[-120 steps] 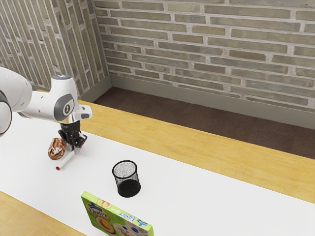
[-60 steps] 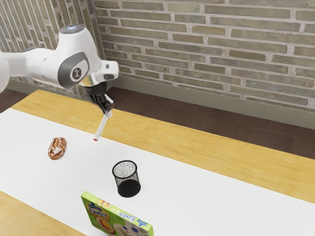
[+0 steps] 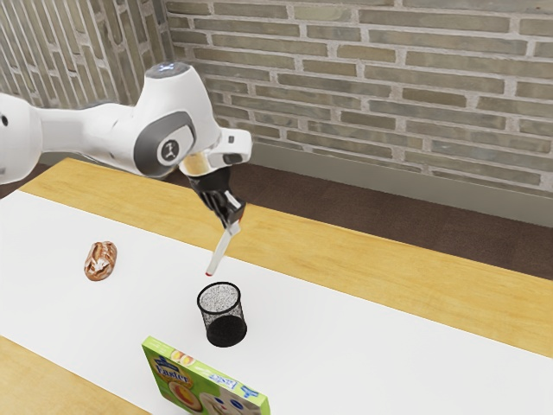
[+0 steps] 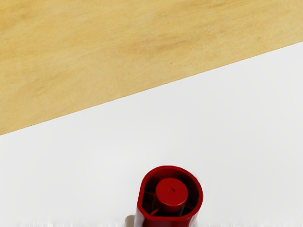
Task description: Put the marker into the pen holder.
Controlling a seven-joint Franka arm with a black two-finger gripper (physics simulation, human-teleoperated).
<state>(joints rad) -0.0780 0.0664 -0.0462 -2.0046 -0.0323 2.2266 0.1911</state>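
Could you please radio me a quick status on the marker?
Gripper shut on marker, held tilted, red end down. Marker in the air near the mesh pen holder, not in it. Nothing seen blocking the holder's mouth.

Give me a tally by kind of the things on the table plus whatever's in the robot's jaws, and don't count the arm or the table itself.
Marker: 1, held in the jaws above the table
Pen holder: 1, black mesh
Brown bread-like item: 1
Green printed box: 1
Total: 4
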